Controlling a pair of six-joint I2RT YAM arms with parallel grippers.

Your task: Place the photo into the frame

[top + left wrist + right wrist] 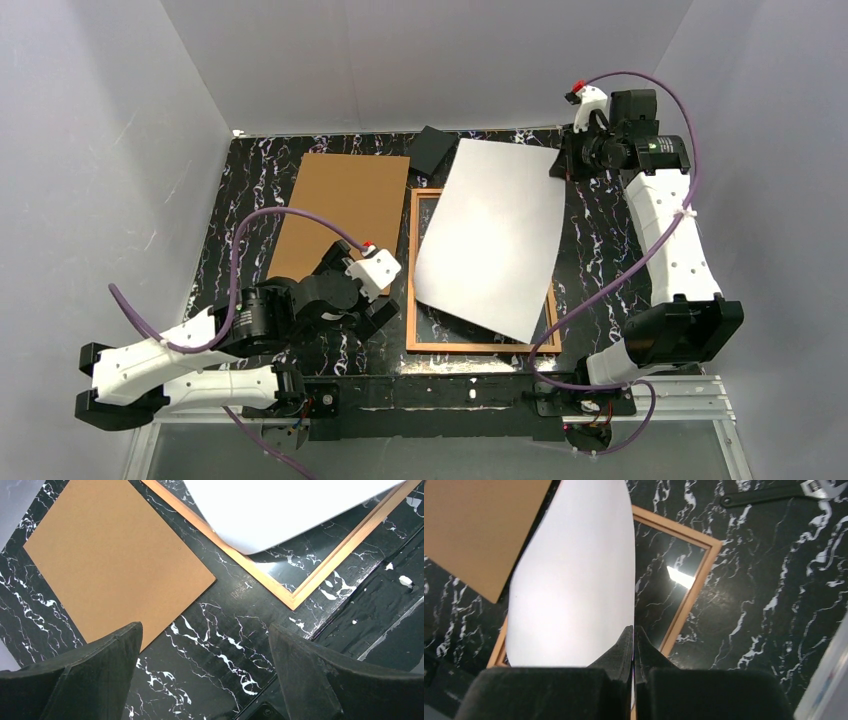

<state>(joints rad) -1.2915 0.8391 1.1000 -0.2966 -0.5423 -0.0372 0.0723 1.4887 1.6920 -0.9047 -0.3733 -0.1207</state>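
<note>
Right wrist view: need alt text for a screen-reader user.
The right fingers, shut, pinch an edge of the photo, whose blank white back bows over the orange frame lying on the black marble table. A brown board sits upper left, a black-handled tool top right.

The black marbled table (pixel 600 245) carries a brown board (pixel 340 212) just beside an orange frame (pixel 470 346), with perhaps a small black box (pixel 436 150) behind.

Our left gripper (pixel 204 630): black fingers (pixel 100 665) spread wide above the black, white-veined marble tabletop (pixel 235 610). Ahead of the left finger we note a flat plain brown cardboard board (pixel 115 565). Ahead-right lies a corner of the thin orange wooden picture frame (pixel 295 597). Farther ahead, the white-backed paper photo (pixel 280 510) lies across it, overlapping its rail.
</note>
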